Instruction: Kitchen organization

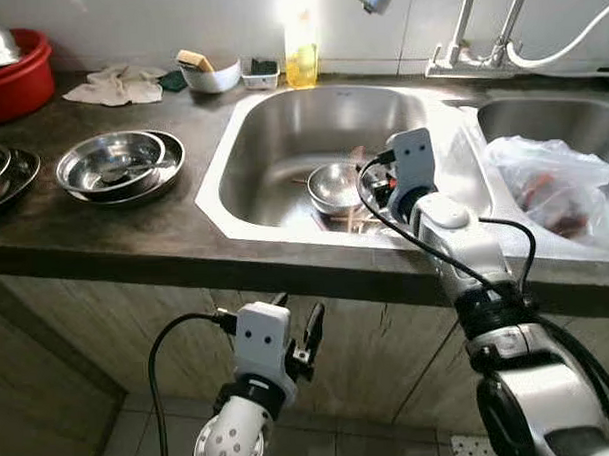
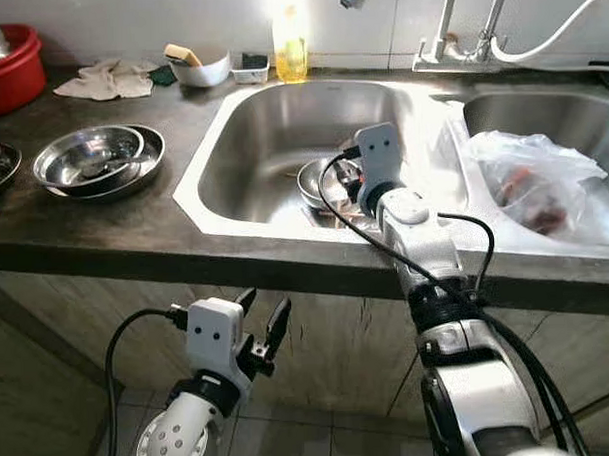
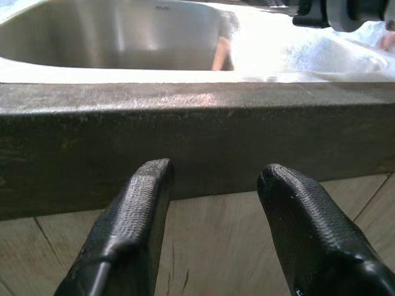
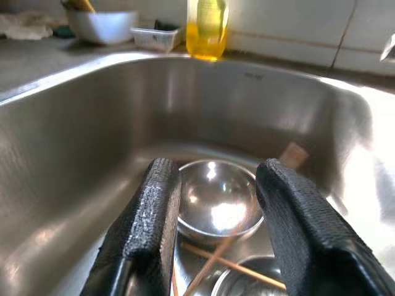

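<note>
Your right gripper [image 4: 213, 237] is over the sink [image 1: 281, 119] w/ fingers apart above the steel bowl [image 4: 216, 206], left gripper [image 1: 296, 338] open too, below the counter edge [image 3: 185, 135].

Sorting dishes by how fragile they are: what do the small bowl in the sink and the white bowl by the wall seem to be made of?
The small bowl in the sink looks like polished stainless steel: mirror-bright, with sharp highlights. The white bowl looks like glazed ceramic, possibly plastic: opaque with a smooth sheen, too small to tell for certain.
</note>
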{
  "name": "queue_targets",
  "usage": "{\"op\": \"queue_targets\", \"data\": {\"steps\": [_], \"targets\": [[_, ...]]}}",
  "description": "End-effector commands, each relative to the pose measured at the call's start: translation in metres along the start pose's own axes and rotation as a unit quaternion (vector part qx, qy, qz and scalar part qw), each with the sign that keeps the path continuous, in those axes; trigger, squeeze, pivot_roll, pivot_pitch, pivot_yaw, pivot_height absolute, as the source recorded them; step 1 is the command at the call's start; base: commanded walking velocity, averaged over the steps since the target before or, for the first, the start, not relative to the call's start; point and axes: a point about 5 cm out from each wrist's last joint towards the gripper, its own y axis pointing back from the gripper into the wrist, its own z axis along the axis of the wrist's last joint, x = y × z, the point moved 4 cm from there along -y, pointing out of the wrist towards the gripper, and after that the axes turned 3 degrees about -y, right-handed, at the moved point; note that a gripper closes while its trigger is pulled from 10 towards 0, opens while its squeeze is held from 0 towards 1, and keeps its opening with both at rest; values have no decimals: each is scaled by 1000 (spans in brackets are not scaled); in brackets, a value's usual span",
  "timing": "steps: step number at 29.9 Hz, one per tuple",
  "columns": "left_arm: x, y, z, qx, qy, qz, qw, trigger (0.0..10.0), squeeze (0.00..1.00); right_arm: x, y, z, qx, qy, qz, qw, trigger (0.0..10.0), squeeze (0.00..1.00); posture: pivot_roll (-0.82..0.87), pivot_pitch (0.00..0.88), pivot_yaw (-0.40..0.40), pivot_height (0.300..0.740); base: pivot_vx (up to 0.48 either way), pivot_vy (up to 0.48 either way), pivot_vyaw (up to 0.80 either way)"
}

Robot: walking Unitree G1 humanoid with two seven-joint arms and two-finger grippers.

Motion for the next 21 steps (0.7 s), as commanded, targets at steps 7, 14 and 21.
{"op": "queue_targets", "data": {"steps": [7,14,21], "targets": [[5,-3,2,0,4,9,1000,10000,0,11,47,14,-90,-24,-12,996,10000,0,82,134,-26,740,0,0,0],[11,-8,3,-4,4,12,1000,10000,0,22,73,13,-115,-14,-11,993,10000,0,74,111,-14,740,0,0,343],[14,-11,6,-13,-11,15,1000,10000,0,28,83,3,-100,-31,-12,994,10000,0,81,92,-12,740,0,0,800]]}}
